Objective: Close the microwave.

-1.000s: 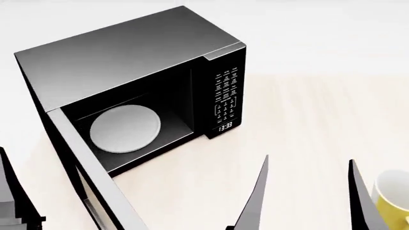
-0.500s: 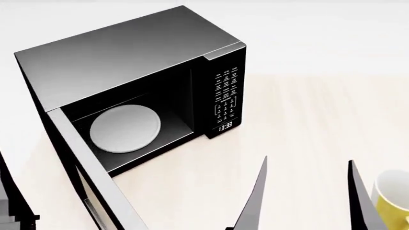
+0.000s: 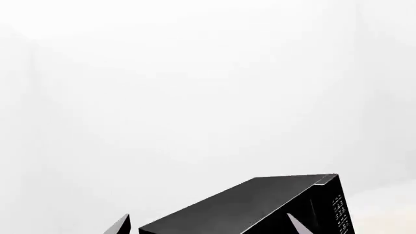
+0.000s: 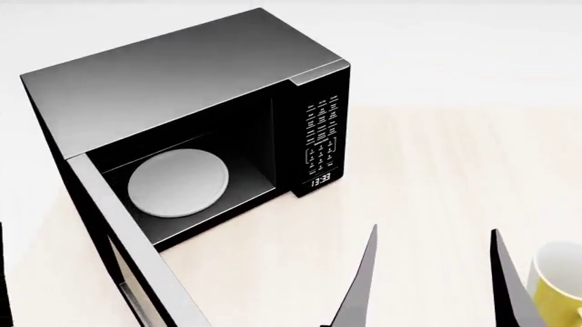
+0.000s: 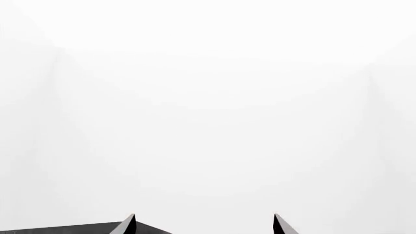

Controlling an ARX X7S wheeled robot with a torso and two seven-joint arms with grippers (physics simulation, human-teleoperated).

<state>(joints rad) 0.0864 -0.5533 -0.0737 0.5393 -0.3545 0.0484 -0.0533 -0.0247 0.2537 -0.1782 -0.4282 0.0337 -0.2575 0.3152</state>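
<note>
The black microwave [image 4: 173, 75] stands on the pale wooden table [image 4: 437, 157]. Its door [image 4: 118, 238] is swung wide open toward me at the lower left. The white turntable plate [image 4: 177, 182] shows inside, and the keypad panel [image 4: 323, 133] with the clock display [image 4: 320, 180] is on its right. My right gripper [image 4: 435, 229] is open and empty, in front of the microwave to its right. My left gripper [image 3: 208, 218] is open and empty, and the microwave's top [image 3: 260, 200] lies beyond it. In the head view only a dark sliver shows at the left edge. The right wrist view shows the right gripper [image 5: 204, 215] open against white.
A yellow mug [image 4: 559, 283] with a white inside stands at the lower right edge, just right of my right gripper's outer finger [image 4: 505, 279]. Bare table stretches to the right of the microwave. A white wall lies behind.
My left arm has slid left, almost out of the head view. My right gripper has shifted slightly left. The microwave door has not moved.
</note>
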